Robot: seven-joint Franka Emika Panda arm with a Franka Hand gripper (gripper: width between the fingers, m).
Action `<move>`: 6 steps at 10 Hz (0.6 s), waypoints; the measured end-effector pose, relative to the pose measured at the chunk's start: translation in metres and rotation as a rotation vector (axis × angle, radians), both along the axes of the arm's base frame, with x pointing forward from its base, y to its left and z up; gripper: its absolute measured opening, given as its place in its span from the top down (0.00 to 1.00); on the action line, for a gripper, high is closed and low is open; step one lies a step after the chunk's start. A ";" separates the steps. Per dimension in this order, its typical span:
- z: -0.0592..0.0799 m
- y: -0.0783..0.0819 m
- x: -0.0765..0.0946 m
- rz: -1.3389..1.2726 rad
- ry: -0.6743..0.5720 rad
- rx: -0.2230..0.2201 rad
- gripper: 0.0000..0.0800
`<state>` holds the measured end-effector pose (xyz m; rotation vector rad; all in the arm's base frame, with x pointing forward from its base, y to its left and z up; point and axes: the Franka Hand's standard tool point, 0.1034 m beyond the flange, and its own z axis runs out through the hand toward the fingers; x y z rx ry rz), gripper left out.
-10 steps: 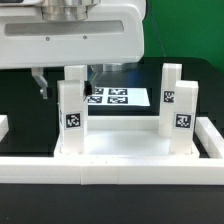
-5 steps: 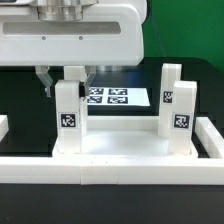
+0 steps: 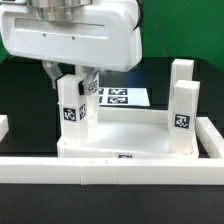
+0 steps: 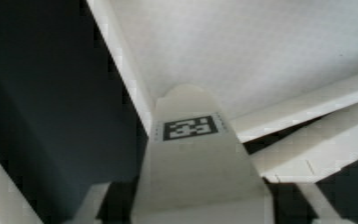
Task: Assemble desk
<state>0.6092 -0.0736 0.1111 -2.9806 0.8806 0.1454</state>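
A tagged leg point(image 3: 70, 108) on the desk point(image 3: 125, 138) near the worktop's front edge is pinched by the gripper point(image 3: 71, 76).

No legible text; only black-and-white square tags on desk legs point(image 3: 71, 112).

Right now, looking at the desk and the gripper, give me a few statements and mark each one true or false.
1. The tabletop lies flat with legs standing up from it. True.
2. The gripper is at a leg on the exterior view's right. False: it is at the rear leg on that view's left.
3. The marker board lies behind the tabletop. True.
4. The legs are bare of tags. False: the right front leg shows a tag, and so do others.
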 end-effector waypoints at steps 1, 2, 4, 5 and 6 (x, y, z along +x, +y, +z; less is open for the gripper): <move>0.000 0.002 -0.002 -0.041 0.010 -0.002 0.61; 0.000 0.004 -0.005 -0.055 0.021 -0.005 0.61; -0.001 0.003 -0.005 -0.057 0.023 -0.006 0.51; 0.000 0.004 -0.005 -0.049 0.023 -0.009 0.33; 0.007 0.007 -0.003 -0.036 0.017 -0.009 0.22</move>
